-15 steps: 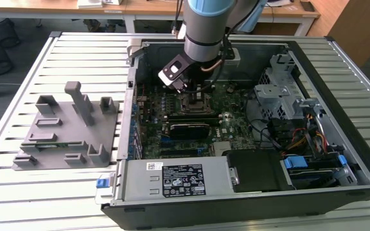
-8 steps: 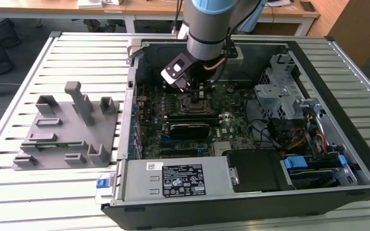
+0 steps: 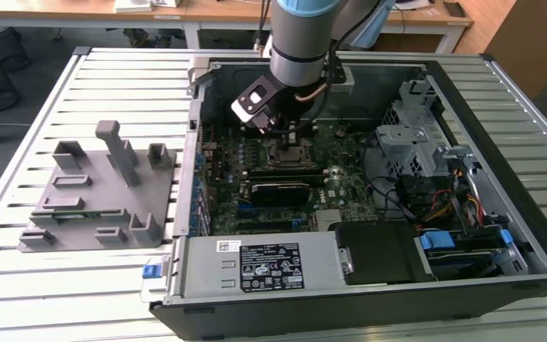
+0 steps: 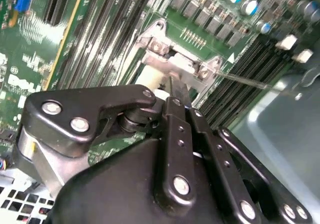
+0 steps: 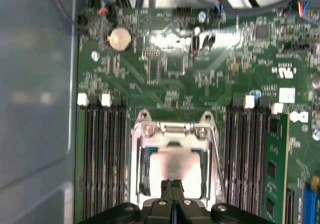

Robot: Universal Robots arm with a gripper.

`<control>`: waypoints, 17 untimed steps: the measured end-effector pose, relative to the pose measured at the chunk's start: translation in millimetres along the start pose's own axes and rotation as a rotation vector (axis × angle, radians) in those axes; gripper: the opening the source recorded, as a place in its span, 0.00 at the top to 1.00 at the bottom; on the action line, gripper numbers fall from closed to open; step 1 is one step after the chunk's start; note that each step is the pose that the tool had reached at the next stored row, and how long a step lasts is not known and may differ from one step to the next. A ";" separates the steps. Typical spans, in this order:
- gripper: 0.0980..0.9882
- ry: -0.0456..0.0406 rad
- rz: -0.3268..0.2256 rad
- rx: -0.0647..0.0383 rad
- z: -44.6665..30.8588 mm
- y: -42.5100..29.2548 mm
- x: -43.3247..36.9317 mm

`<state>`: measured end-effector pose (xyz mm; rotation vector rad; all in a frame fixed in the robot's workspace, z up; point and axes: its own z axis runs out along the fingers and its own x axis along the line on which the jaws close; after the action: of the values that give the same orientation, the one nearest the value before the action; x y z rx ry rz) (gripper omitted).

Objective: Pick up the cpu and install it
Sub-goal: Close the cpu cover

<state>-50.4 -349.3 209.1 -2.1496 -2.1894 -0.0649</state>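
The cpu (image 5: 175,170) is a silvery square plate lying flat inside the socket frame (image 5: 172,130) on the green motherboard. In the first wrist view my gripper (image 5: 173,189) hangs over the cpu's near edge with its two black fingers pressed together and nothing between them. The second wrist view has the same fingertips (image 4: 176,87) reaching down onto the socket's metal bracket (image 4: 172,62), with a pale strip of the cpu (image 4: 148,77) beside them. In the exterior view the arm stands inside the open computer case with the gripper (image 3: 288,139) just above the socket (image 3: 295,153).
Dark memory slots (image 5: 102,159) (image 5: 245,159) flank the socket. A coin battery (image 5: 120,38) and cables lie beyond it. The case wall (image 5: 35,84) is close on one side. On the slatted table at the exterior view's left stands a grey fixture (image 3: 102,192). A drive cage (image 3: 416,135) fills the case's right.
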 end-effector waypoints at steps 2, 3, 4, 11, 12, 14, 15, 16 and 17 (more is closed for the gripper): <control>0.99 0.0002 0.000 0.000 0.4 -3.9 0.1; 0.99 0.0003 0.000 0.000 1.0 -4.0 0.1; 0.99 0.0000 0.000 0.000 1.9 -4.0 0.0; 0.99 -0.0004 0.000 0.000 9.4 -0.8 -0.8; 0.99 -0.0003 0.000 0.000 9.7 1.6 -0.8; 0.99 -0.0004 0.000 0.000 9.7 6.8 -1.0; 0.99 -0.0002 0.000 0.000 9.8 9.3 -1.0; 0.99 -0.0001 0.000 0.000 9.8 10.2 -1.0; 0.99 0.0002 0.000 0.000 9.7 10.5 -0.9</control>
<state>-40.1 -349.2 199.2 -2.1494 -2.1898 -0.0655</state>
